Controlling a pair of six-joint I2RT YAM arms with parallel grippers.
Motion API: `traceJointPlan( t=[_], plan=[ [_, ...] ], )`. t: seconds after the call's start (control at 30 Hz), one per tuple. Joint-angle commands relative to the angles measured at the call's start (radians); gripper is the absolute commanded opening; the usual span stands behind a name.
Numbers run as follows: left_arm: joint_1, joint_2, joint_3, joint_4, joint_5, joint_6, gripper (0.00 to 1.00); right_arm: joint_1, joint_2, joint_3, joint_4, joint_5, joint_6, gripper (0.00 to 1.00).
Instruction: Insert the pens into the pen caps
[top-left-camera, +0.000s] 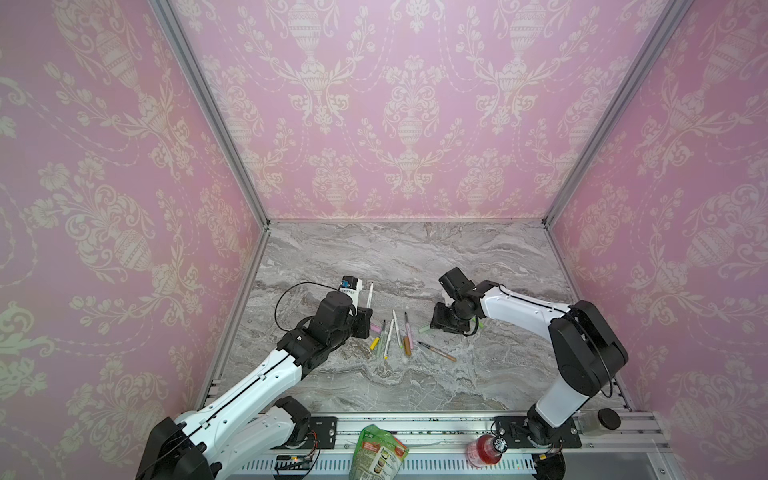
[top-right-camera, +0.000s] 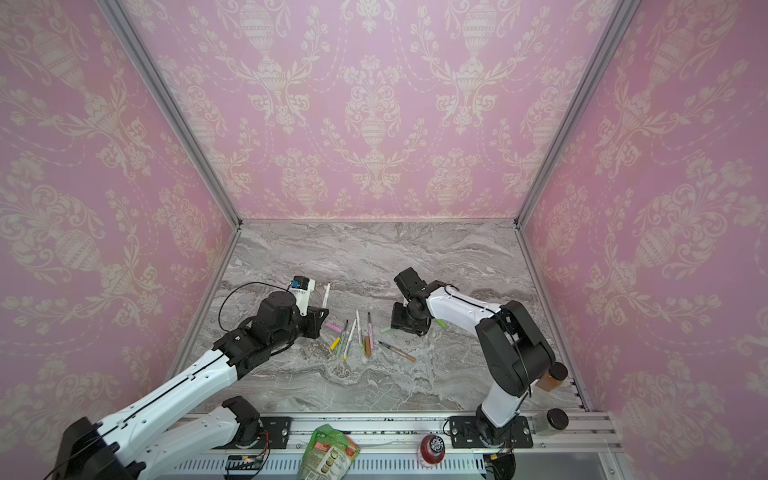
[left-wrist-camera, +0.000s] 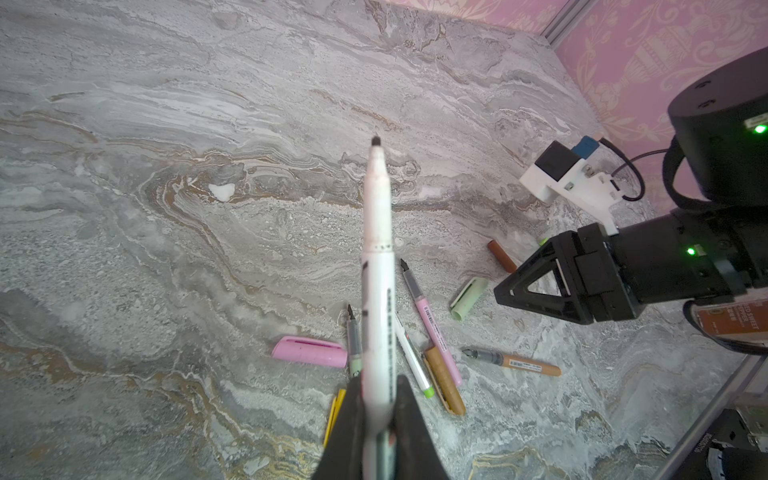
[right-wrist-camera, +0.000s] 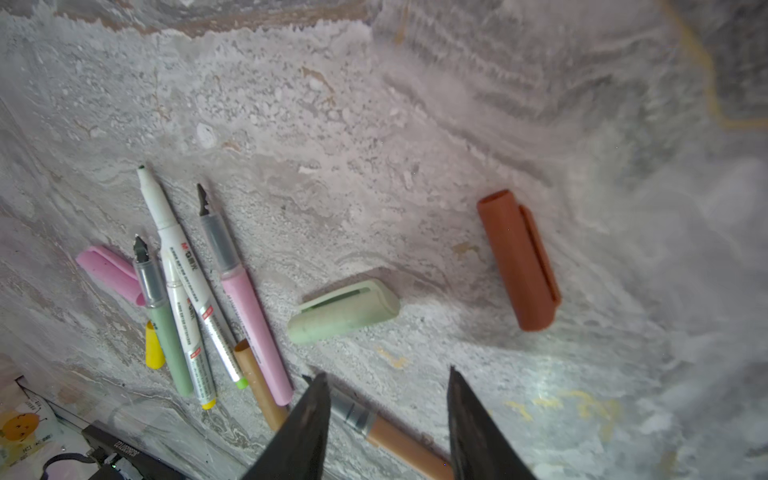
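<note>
Left end effector (left-wrist-camera: 378, 388) clamps a white pen (left-wrist-camera: 377, 257) by its barrel, dark tip pointing outward above the tabletop (left-wrist-camera: 166, 166). Our right end effector (right-wrist-camera: 387, 371) hangs open and empty near the pale green cap (right-wrist-camera: 343, 311). We judge that cap pickup comes next: close on it, then line its mouth up with the tip.

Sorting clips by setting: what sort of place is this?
Probably a staged robot test booth, not a real room: pink wallpaper panels held in aluminium framing, a marble-print tabletop, and a left arm and right arm bolted to a front rail.
</note>
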Motion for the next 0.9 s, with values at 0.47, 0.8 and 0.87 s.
traceJointPlan(
  t=[0.47, 0.8, 0.87],
  plan=[
    [-0.003, 0.024, 0.037, 0.025, 0.006, 0.04, 0.0, -0.132, 0.103, -0.044, 0.085, 0.021, 0.08, 0.49],
    [-0.003, 0.041, 0.049, 0.021, -0.003, 0.061, 0.0, -0.182, 0.16, 0.047, -0.001, 0.14, 0.026, 0.5],
    [-0.003, 0.044, 0.052, 0.018, -0.003, 0.064, 0.0, -0.186, 0.172, 0.065, -0.025, 0.174, 0.01, 0.5]
  ],
)
